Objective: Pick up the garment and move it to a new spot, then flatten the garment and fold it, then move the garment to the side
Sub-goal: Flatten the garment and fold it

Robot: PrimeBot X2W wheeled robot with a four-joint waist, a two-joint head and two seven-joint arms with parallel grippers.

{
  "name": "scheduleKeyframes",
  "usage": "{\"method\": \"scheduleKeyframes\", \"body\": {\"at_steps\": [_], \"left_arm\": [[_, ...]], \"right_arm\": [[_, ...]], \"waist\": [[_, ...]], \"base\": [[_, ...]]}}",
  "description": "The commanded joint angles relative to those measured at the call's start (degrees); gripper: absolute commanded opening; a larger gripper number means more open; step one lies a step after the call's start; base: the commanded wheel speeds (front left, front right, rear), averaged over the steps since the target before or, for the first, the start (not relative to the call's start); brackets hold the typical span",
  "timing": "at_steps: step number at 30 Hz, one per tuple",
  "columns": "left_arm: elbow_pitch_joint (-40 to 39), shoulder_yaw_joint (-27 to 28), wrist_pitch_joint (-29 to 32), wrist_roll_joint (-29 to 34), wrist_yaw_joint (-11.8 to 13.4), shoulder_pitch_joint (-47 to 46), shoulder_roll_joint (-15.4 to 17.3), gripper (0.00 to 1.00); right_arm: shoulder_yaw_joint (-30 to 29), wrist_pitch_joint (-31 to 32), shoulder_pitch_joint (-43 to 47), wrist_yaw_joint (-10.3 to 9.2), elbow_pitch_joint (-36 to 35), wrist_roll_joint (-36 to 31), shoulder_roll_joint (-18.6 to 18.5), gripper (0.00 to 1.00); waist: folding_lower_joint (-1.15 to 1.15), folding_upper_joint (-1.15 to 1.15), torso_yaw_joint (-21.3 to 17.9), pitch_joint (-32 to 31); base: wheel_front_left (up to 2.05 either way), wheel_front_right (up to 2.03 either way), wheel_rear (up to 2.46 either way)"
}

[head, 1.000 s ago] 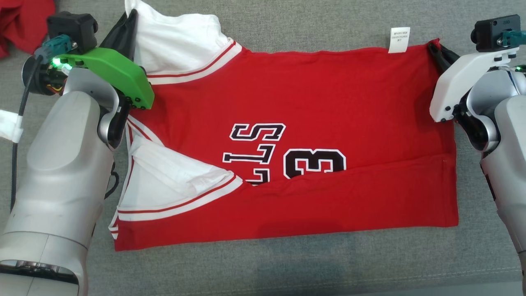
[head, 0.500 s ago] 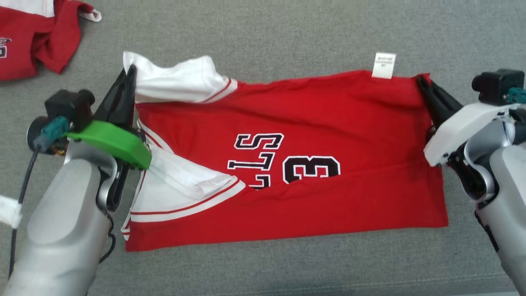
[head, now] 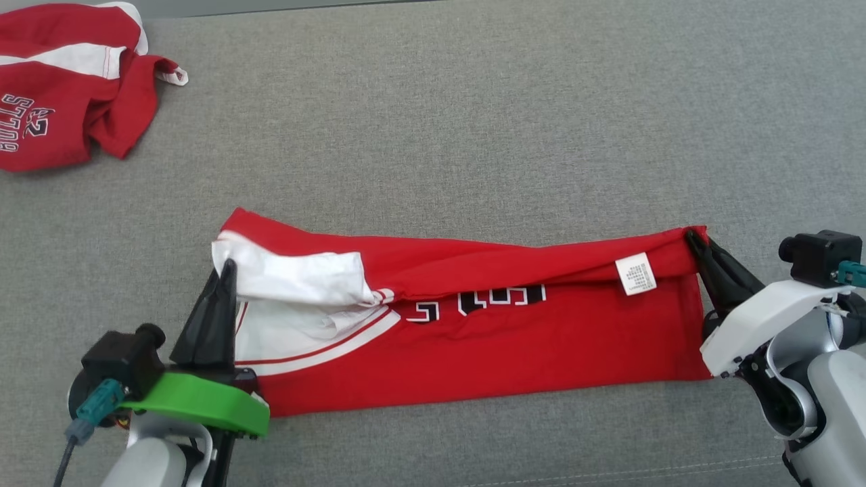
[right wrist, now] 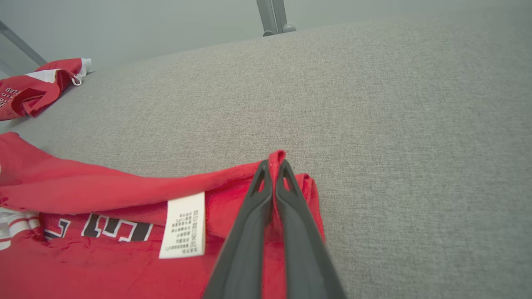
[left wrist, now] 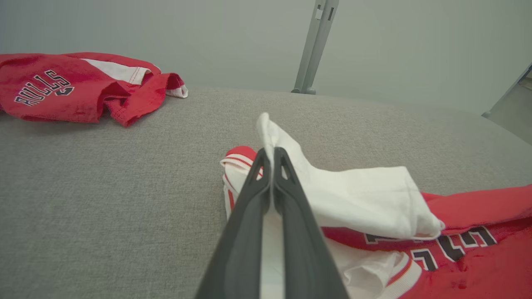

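Garment (head: 514,338) lies spread sideways just before me on the grey cushion (head: 473,135), and within the last second I have drawn its far edge over towards me, so the lettering that showed in part is now mostly hidden under the flap; the lengthwise fold, I judge, is nearly laid. My left pincer (head: 227,269) is pressed together on the white sleeve (head: 298,277) corner, my right pincer (head: 693,237) on the red hem corner near the care label (head: 636,274). Counted: two red jerseys, this one and a crumpled jersey (head: 61,88) far off to my left; two pincers; one label.
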Motion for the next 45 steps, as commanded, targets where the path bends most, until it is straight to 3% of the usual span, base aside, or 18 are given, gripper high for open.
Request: {"method": "scheduleKeyframes", "body": {"at_steps": [1,11,12,13,14,15,16,17,26,35,45], "left_arm": [[-0.8,0.2,0.0,-0.5,0.9,2.0,-0.4,0.0],[0.1,-1.1,-0.1,-2.2,2.0,6.7,-2.4,0.0],[0.6,-1.0,-0.2,-2.4,2.0,6.9,-2.5,0.0],[1.0,-0.9,-0.3,-2.6,2.0,7.1,-2.7,0.13],[1.4,-0.8,-0.5,-2.7,2.0,7.2,-2.8,0.39],[1.7,-0.5,-0.6,-2.9,2.2,7.4,-3.0,0.71],[1.8,-0.2,-0.8,-3.0,2.1,7.8,-3.2,0.99],[1.7,0.2,-1.0,-2.9,2.2,8.2,-3.3,1.0],[-3.7,4.2,-2.0,-1.5,3.6,12.7,-3.2,1.0],[-5.1,3.9,-2.0,2.7,4.6,10.9,-5.1,1.0],[-3.0,5.3,-2.0,5.6,3.2,9.2,-8.7,1.0]], "right_arm": [[-0.4,0.0,1.3,-0.04,0.0,-0.5,0.4,0.0],[-0.6,-1.6,4.1,-0.04,2.0,-1.8,2.7,0.0],[-0.6,-1.8,4.2,-0.04,2.3,-2.0,2.9,0.13],[-0.7,-2.2,4.4,-0.04,2.6,-2.0,3.2,0.38],[-0.8,-2.5,4.7,-0.04,2.8,-2.1,3.4,0.64],[-1.0,-2.8,5.0,-0.04,3.1,-2.1,3.6,0.98],[-1.3,-3.4,5.3,-0.04,3.3,-2.2,3.8,1.0],[-1.5,-3.9,5.5,-0.04,3.4,-2.3,4.0,1.0],[-5.4,-6.8,9.6,-0.04,3.9,-2.9,6.0,1.0],[-7.9,-7.9,10.5,-0.04,3.2,-5.6,7.7,1.0],[-7.9,-9.8,6.9,-0.04,8.7,-10.9,9.9,1.0]], "waist": [[0.0,0.38,-0.2,-0.5],[0.0,0.38,0.1,-0.9],[0.0,0.38,0.0,-1.0],[0.0,0.38,0.0,-1.1],[0.0,0.38,-0.1,-1.2],[0.0,0.38,-0.1,-1.3],[0.0,0.38,-0.2,-1.5],[0.0,0.38,-0.3,-1.6],[0.0,0.38,-0.9,-4.1],[0.0,0.38,-1.3,-6.4],[0.0,0.38,-0.4,-8.6]], "base": [[0.0,0.0,0.0],[0.0,0.0,0.0],[0.0,0.0,0.0],[0.0,0.0,0.0],[0.0,0.0,0.0],[0.0,0.0,0.0],[0.0,0.0,0.0],[0.0,0.0,0.0],[0.0,0.0,0.0],[0.0,0.0,0.0],[0.0,0.0,0.0]]}}
